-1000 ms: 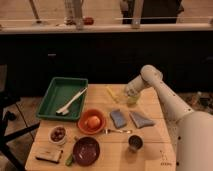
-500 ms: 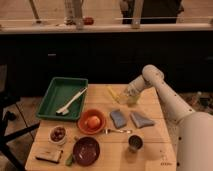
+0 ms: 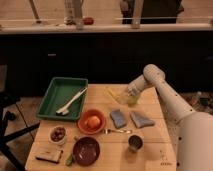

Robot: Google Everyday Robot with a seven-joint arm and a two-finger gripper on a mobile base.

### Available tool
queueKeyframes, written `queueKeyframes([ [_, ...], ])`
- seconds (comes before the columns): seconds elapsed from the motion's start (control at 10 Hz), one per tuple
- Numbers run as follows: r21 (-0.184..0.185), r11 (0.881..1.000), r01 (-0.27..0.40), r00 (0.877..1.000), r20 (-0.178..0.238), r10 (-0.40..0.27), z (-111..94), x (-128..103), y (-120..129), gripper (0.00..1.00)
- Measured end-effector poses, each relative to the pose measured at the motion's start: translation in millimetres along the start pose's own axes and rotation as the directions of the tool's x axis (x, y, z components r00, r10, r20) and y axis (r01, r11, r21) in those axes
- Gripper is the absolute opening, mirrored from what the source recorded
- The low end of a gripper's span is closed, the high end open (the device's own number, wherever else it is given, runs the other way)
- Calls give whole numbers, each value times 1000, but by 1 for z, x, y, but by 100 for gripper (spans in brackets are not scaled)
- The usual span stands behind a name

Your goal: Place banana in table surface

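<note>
The banana point(image 3: 113, 93) is a small pale yellow fruit lying on the far middle of the tan plank table surface point(image 3: 152, 135). It lies just left of a translucent yellow-green cup point(image 3: 132, 99). My gripper point(image 3: 128, 94) reaches in from the right on a white arm, low over the table's far edge. It sits at the cup, close to the banana's right end. I cannot tell whether it touches the banana.
A green tray point(image 3: 52, 96) with a white utensil point(image 3: 72, 101) lies far left. An orange point(image 3: 93, 121) sits in an orange bowl. A blue sponge point(image 3: 118, 118), grey cloth point(image 3: 141, 119), fork point(image 3: 117, 131), metal cup point(image 3: 135, 143), maroon bowl point(image 3: 86, 150) and small white bowl point(image 3: 58, 134) lie nearer.
The gripper has barely moved near the cup. Nothing else has moved.
</note>
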Motion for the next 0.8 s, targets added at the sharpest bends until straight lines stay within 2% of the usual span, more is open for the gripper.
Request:
queueKeyframes([
  [0.5,-7,1000,8,1000,2,-8,-3,0,1,46],
  [0.8,-6,1000,4,1000,4,-4,-14,4,4,66],
])
